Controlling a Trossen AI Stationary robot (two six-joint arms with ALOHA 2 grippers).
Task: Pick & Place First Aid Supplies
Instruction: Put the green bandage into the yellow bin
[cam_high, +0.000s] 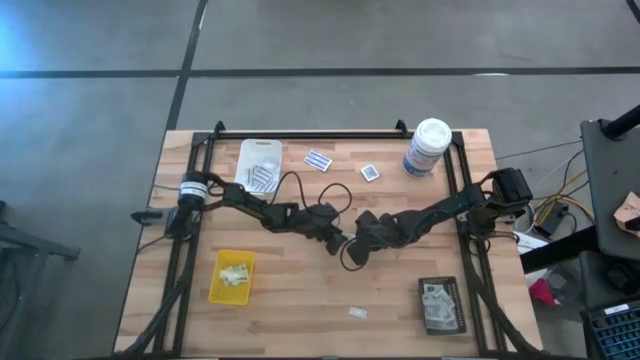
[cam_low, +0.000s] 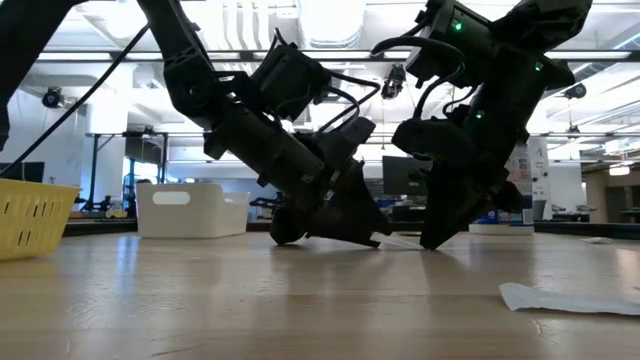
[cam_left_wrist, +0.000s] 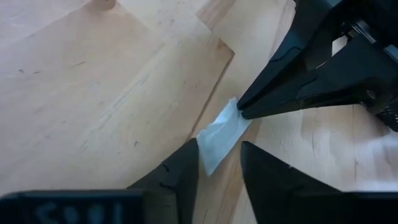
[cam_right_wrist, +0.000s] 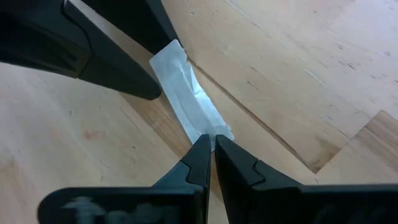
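- Right gripper (cam_right_wrist: 212, 144), table centre: fingers clenched on one end of small pale narrow paper packet (cam_right_wrist: 186, 93).
- Left gripper (cam_left_wrist: 219, 163): fingers parted, straddling packet's opposite end.

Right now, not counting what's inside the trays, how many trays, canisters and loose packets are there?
Trays: 3, white tray, yellow tray, black tray
Canister: 1
Loose packets: 4, striped packet, square packet, pale packet, held packet pinched by right gripper, at left gripper
Total: 8
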